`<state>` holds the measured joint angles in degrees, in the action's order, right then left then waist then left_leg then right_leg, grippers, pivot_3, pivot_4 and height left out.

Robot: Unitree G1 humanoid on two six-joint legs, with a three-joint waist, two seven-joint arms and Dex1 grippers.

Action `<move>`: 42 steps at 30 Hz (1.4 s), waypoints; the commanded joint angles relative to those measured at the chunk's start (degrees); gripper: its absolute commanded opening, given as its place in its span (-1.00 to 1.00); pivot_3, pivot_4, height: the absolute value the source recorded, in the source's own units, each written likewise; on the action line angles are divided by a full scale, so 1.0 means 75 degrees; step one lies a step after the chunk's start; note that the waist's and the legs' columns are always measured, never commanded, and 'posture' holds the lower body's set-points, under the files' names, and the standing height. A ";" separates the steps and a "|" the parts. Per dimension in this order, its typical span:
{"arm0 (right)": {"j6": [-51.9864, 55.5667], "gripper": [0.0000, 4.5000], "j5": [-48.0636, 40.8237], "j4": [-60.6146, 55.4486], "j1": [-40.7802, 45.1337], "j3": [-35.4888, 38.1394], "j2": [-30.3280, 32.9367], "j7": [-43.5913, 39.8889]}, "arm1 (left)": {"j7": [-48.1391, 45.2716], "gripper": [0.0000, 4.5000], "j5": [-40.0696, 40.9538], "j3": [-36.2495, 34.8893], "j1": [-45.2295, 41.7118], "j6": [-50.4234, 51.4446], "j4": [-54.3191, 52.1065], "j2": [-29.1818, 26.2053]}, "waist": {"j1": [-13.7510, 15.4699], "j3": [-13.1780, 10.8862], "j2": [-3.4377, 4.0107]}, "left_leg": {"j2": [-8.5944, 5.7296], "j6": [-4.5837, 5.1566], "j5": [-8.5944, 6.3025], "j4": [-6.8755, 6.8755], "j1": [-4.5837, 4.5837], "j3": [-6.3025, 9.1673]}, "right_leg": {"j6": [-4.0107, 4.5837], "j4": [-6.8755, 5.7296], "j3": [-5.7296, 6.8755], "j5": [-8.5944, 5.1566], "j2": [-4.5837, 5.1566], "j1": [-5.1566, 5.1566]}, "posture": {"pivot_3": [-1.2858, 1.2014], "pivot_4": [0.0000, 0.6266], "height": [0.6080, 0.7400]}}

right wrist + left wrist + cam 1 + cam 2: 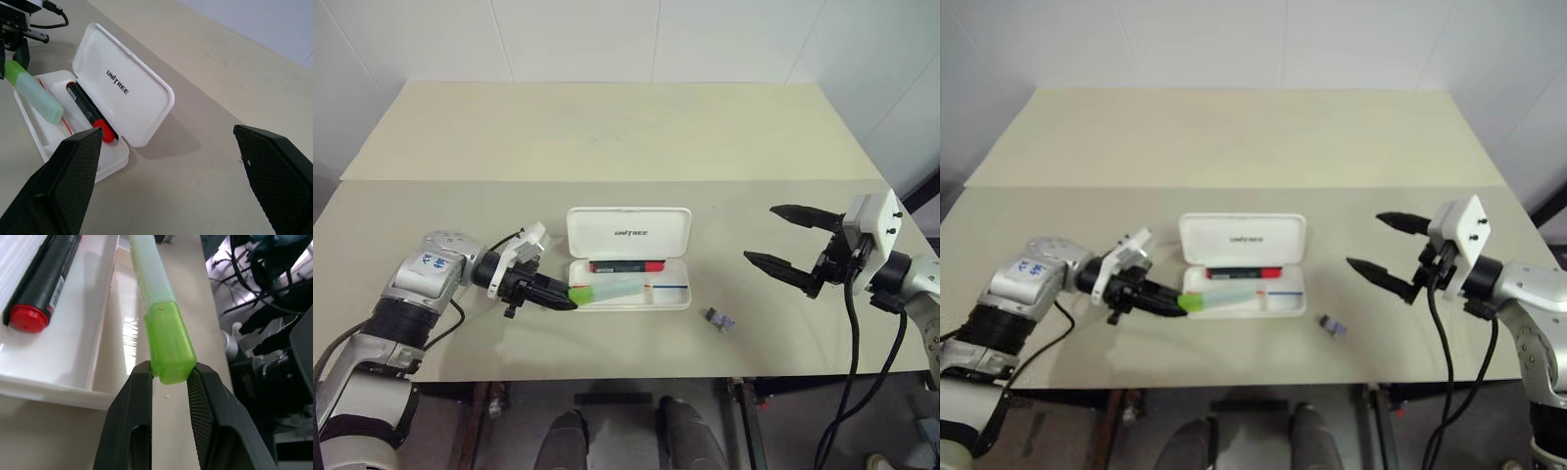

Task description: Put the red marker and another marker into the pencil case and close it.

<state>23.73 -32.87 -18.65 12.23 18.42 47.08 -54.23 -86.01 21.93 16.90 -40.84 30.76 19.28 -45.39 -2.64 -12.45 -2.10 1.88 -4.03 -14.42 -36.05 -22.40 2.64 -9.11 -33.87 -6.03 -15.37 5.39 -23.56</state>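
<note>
The white pencil case [677, 294] lies open in the middle of the table, its UNITREE lid [628, 233] standing up at the back. The red marker [626, 265] lies in the tray along the hinge. My left gripper [566, 299] is shut on the bright green cap of the pale green marker [612, 290], which slants over the tray's left end; in the left wrist view the cap [168, 345] sits between the black fingers [132, 406]. Whether its tip touches the tray I cannot tell. My right gripper [773, 236] hangs open to the right of the case, holding nothing.
A small dark grey object [721, 319] lies on the table in front of the case's right end. The table's front edge [626, 378] runs just below it. The far half of the table [607, 127] is bare.
</note>
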 commanded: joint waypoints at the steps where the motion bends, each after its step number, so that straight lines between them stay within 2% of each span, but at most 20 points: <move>1: -0.0087 1.00 -0.0107 -0.0187 0.0099 0.0086 -0.0002 0.0065 | -0.0638 -0.74 -0.0176 0.0019 -0.0285 -0.0368 0.0218 0.0109 | 0.0010 0.0000 0.0000 | 0.0000 0.0000 0.0000 0.0001 0.0000 0.0000 | -0.0005 0.0000 0.0000 0.0002 0.0001 0.0000 | 0.03 -0.52 1.00; 6: -0.0096 1.00 -0.0101 -0.0232 0.0063 0.0089 -0.0031 0.0105 | -0.0854 -0.74 -0.0190 0.0210 -0.0485 -0.0822 0.0405 0.0303 | 0.0086 0.0000 0.0000 | 0.0000 0.0000 0.0000 -0.0001 0.0000 0.0000 | -0.0014 0.0000 0.0000 0.0007 0.0001 0.0000 | 0.03 -0.52 1.00; 13: -0.0097 1.00 -0.0098 -0.0266 0.0053 0.0090 -0.0048 0.0154 | -0.0865 -0.74 0.0076 0.0536 -0.0649 -0.1109 0.0616 0.0194 | 0.0121 0.0000 0.0000 | 0.0000 0.0000 0.0000 -0.0001 0.0000 0.0000 | -0.0014 -0.0002 0.0000 0.0008 0.0001 0.0000 | 0.03 -0.52 1.00; 25: -0.0110 1.00 -0.0099 -0.0266 0.0059 0.0061 -0.0064 0.0197 | -0.0865 -0.74 0.0804 0.1069 -0.0817 -0.1122 0.0604 -0.0176 | 0.0117 0.0000 0.0000 | 0.0000 0.0000 0.0000 -0.0002 0.0000 0.0000 | -0.0020 -0.0005 0.0000 0.0010 0.0000 0.0000 | 0.03 -0.52 1.00; 39: -0.0144 1.00 -0.0066 -0.0216 0.0151 -0.0010 -0.0102 0.0233 | -0.0865 -0.74 0.0971 0.1526 -0.1056 -0.1265 0.0849 -0.0250 | 0.0117 0.0000 0.0000 | 0.0000 0.0000 0.0000 -0.0002 0.0000 0.0000 | -0.0019 -0.0006 0.0000 0.0010 0.0000 0.0000 | 0.03 -0.52 1.00; 40: -0.0146 1.00 -0.0064 -0.0212 0.0158 -0.0016 -0.0105 0.0235 | -0.0865 -0.41 0.0970 0.1546 -0.1070 -0.1200 0.0865 -0.0238 | 0.0116 0.0000 0.0000 | 0.0000 0.0000 0.0000 -0.0002 0.0000 0.0000 | -0.0019 -0.0006 0.0000 0.0010 0.0000 0.0000 | 0.03 -0.52 1.00; 42: -0.0151 1.00 -0.0061 -0.0204 0.0166 -0.0025 -0.0110 0.0236 | -0.0865 -0.15 0.0913 0.1549 -0.1075 -0.1294 0.0906 -0.0183 | 0.0120 0.0000 0.0000 | 0.0000 0.0000 0.0000 -0.0002 0.0000 0.0000 | -0.0019 -0.0006 0.0000 0.0010 0.0000 0.0000 | 0.03 -0.52 1.00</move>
<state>23.66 -32.84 -18.74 12.64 17.91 46.49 -52.82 -86.07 28.36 28.61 -47.52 21.90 25.62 -46.93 -1.74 -12.45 -2.10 1.87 -4.03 -14.42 -36.07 -22.40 2.64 -9.25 -33.91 -6.03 -15.30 5.38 -23.56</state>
